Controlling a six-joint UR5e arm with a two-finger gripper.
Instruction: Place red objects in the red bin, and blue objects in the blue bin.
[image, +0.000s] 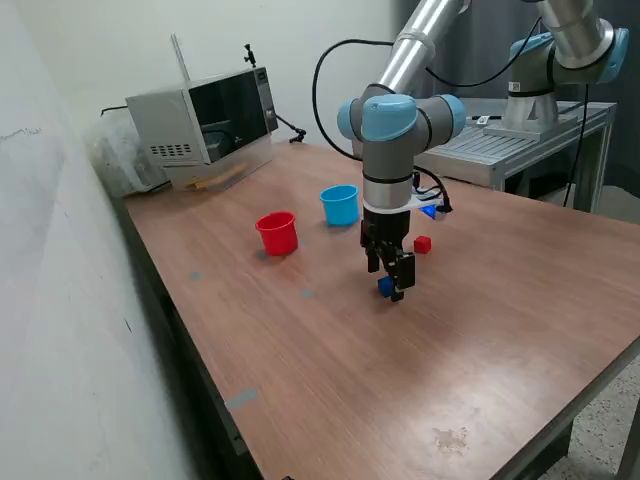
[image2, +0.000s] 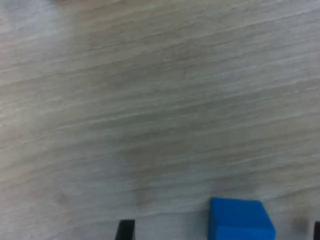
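Note:
My gripper (image: 391, 283) is low over the wooden table, open, with its fingers on either side of a dark-blue cube (image: 384, 288). In the wrist view the cube (image2: 241, 221) lies between the two fingertips (image2: 125, 230), nearer one side and touching neither; the gripper (image2: 221, 234) is open around it. A red cube (image: 422, 244) lies just behind the gripper. The red cup (image: 277, 233) and the light-blue cup (image: 340, 204) stand upright side by side, further back toward the exterior view's left. A small blue shape (image: 430, 211) shows behind the wrist; I cannot tell what it is. No second red cube is in view.
A microwave (image: 205, 115) stands at the table's far left corner. My own arm's base stands on a metal stand (image: 520, 140) behind the table at the exterior view's right. A wall runs along the left. The table's front edge (image: 560, 420) is near.

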